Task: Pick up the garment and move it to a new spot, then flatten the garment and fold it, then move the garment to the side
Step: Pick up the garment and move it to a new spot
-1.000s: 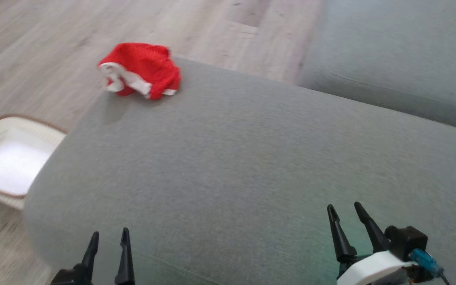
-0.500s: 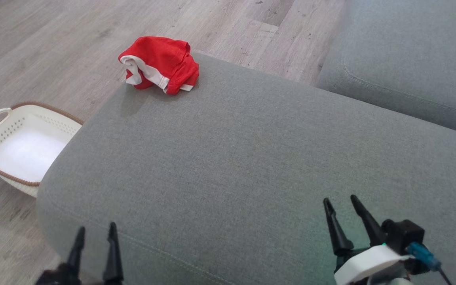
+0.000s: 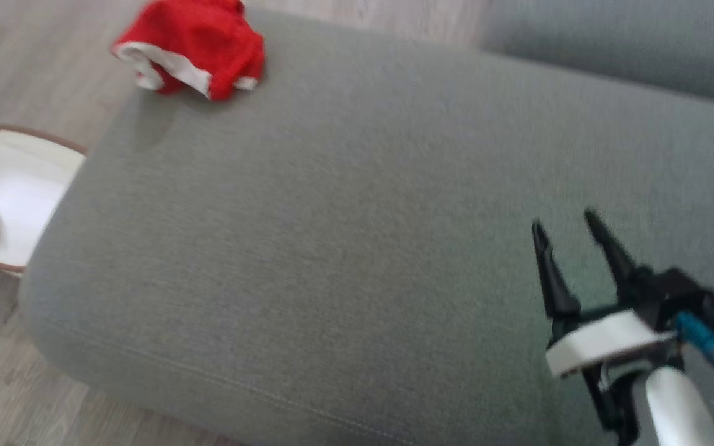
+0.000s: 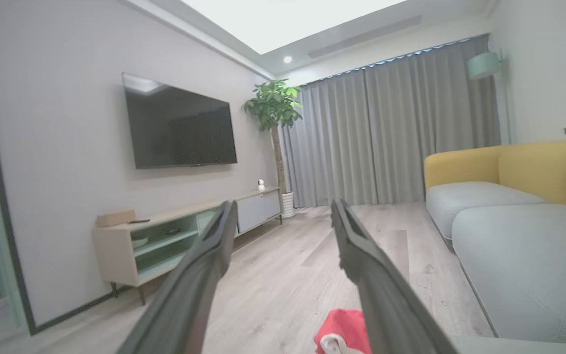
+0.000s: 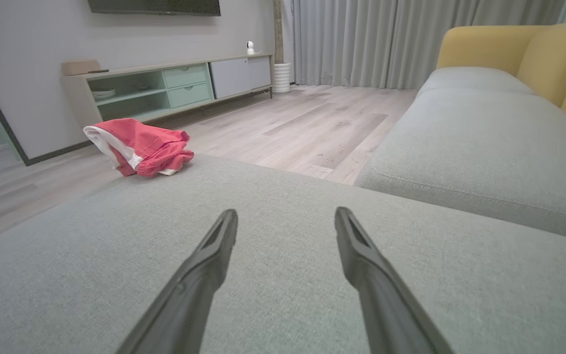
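Reaching for the garment: the pick-up has not started.

The red garment (image 3: 189, 46) lies crumpled at the far left corner of the grey sofa cushion (image 3: 332, 217), with a white basket (image 3: 22, 192) on the floor to its left. The right fingers (image 3: 552, 272) hover apart at near right. The left fingers (image 4: 204, 265) are also apart and empty. The next move calls for a long reach far-left to pinch the fabric.
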You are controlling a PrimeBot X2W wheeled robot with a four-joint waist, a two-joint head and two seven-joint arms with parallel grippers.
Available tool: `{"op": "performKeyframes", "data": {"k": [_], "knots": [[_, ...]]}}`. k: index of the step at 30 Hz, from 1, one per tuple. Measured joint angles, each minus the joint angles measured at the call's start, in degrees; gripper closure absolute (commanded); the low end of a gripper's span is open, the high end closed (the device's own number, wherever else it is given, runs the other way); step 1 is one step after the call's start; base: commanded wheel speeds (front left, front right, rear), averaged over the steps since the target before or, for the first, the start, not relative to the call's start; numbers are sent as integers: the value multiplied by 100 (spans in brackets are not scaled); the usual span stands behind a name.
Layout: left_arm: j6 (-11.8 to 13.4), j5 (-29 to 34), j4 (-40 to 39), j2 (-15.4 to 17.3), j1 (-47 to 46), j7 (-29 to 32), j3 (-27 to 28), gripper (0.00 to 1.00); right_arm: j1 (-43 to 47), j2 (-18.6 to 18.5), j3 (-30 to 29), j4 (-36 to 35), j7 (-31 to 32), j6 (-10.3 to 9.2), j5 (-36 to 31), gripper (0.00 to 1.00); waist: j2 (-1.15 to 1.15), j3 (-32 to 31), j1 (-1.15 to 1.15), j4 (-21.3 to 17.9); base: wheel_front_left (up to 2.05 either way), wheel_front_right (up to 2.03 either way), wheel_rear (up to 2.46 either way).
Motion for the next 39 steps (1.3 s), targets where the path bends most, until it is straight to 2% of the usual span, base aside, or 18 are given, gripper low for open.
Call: {"op": "performKeyframes", "data": {"k": [3,8,13,18,22,27,30,34,38,39], "knots": [[-114,-121,499,124,-960,185,124,0,-204,-2,5,-369,215,0,-172,0,0,381,0,-161,0,0,0],[-383,-482,1875,178,-2238,716,124,0,-459,-9,41,-808,448,0,-358,0,0,1042,1,-497,0,0,0],[-589,-676,3225,220,-2782,1141,97,0,-706,-15,113,-1128,602,0,-454,0,0,1691,1,-879,0,0,0],[-805,-705,4027,192,-3263,1214,-80,0,-886,-19,37,-1422,665,0,-563,0,0,2354,1,-1206,0,0,0],[-811,-511,4372,158,-3544,1203,-261,0,-882,-20,19,-1514,724,0,-642,0,0,2718,1,-1346,0,0,0],[-430,-290,4951,67,-3871,1080,-330,0,-878,-20,3,-1646,738,0,-688,0,0,3199,0,-1483,0,0,0],[-309,-256,5257,48,-3973,1036,-327,0,-878,-20,4,-1702,731,0,-692,0,0,3360,0,-1524,0,0,0],[-325,-287,5554,51,-4019,1047,-312,0,-877,-21,19,-1746,712,0,-692,0,0,3404,-2,-1528,0,0,0],[-475,-423,5744,11,-4069,1117,-293,0,-877,-21,24,-1759,712,0,-692,0,0,3412,-2,-1523,0,0,0],[-486,-436,5772,-20,-4077,1117,-292,6,-877,-21,25,-1764,712,0,-693,0,0,3417,-2,-1524,0,0,0]]}}
